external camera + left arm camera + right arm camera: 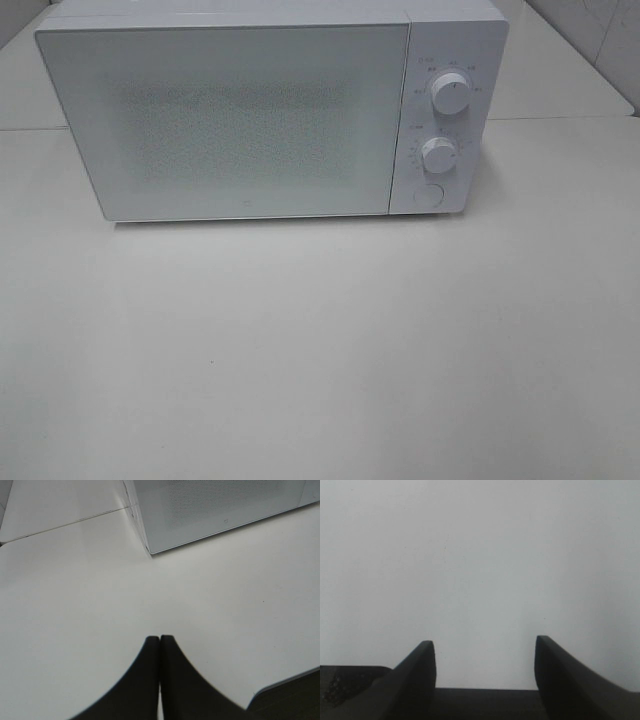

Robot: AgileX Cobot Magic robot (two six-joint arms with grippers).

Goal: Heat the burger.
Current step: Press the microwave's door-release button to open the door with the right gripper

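**A:** White on white all over. Where is the burger?

**B:** I cannot tell. It shows in none of the three views. The microwave (250, 110) stands at the far side of the table (320, 360) with its door (225, 125) closed. Nothing can be made out through the speckled grey panel.

**A:** And the claws?

**B:** The left claw (160, 639) has its two dark fingers (145, 680) pressed together tip to tip. Nothing is between them, and bare table lies beyond. The right claw (484, 641) is spread wide, with a broad gap between its fingers (422, 665). Nothing sits in that gap either, only plain table surface past it.

**A:** Is either one touching the table?

**B:** No, both are well above it.

**A:** What does the high camera give that the wrist cameras do not?

**B:** It gives the whole microwave front. The door is on the left and the control strip on the right. The strip has an upper knob (450, 95), a lower knob (438, 155) and a round button (427, 195) beneath them. Neither claw comes into that view.

**A:** And the wrist cameras?

**B:** The left wrist view catches the microwave's near left corner (149, 550) and the lower part of the door. It also shows a seam (65, 522) in the table running off to the left, and the table's near edge (285, 684) with something dark past it. The right wrist view shows the table and its near edge, with something dark past it.
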